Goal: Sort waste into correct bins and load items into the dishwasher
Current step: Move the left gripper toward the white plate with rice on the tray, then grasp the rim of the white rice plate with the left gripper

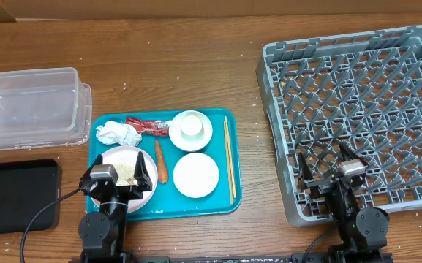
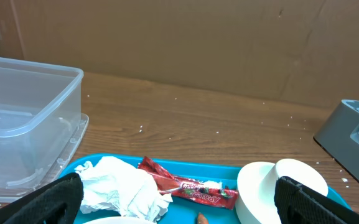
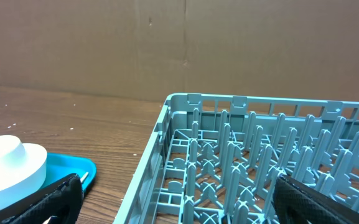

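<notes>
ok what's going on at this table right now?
Nothing is picked up yet. Both grippers are open and empty: the left gripper hangs over the pink plate on the teal tray, the right gripper over the near edge of the grey dish rack. The napkin, sauce packet, carrot stick, two bowls and chopsticks all lie on the tray; the rack holds no dishes.

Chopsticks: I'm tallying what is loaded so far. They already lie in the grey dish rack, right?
Not right. The chopsticks lie on the teal tray, along its right edge, not in the grey dish rack. The overhead view shows this.
</notes>
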Motion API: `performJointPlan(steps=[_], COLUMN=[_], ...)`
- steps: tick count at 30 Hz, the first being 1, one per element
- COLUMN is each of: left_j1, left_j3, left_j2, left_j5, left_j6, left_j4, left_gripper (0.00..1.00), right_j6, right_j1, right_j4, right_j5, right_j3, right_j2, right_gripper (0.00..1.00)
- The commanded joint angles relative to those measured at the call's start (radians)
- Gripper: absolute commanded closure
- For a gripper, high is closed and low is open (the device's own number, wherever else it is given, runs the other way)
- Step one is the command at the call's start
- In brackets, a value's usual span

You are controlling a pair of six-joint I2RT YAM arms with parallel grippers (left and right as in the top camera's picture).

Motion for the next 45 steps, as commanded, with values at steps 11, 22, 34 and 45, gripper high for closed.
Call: performJointPlan(steps=[11, 22, 34, 45], left_j1=[0.006, 0.006, 0.006, 0.006], left_j3=[-0.004, 0.155, 0.814, 1.233], left_j2=[-0.012, -0.010, 0.281, 0.685], left_j5=[0.106, 0.085, 0.250, 0.284], left_j6=[-0.248, -0.185, -0.120, -0.210], left_j4=[0.175, 0.164, -0.449, -0.946], left_gripper=[0.00, 0.00, 0.00, 0.00], right_j6=[0.003, 0.003, 0.003, 0.003], right_j1=[-0.008, -0.008, -0.008, -0.008], right_j4=[0.005, 0.005, 0.005, 0.005], right_j5=[0.003, 0.003, 0.003, 0.003], right_j3=[-0.010, -0.010, -0.010, -0.010], right_j2=[-0.009, -0.009, -0.009, -0.009], right_gripper=[0.00, 0.00, 0.00, 0.00])
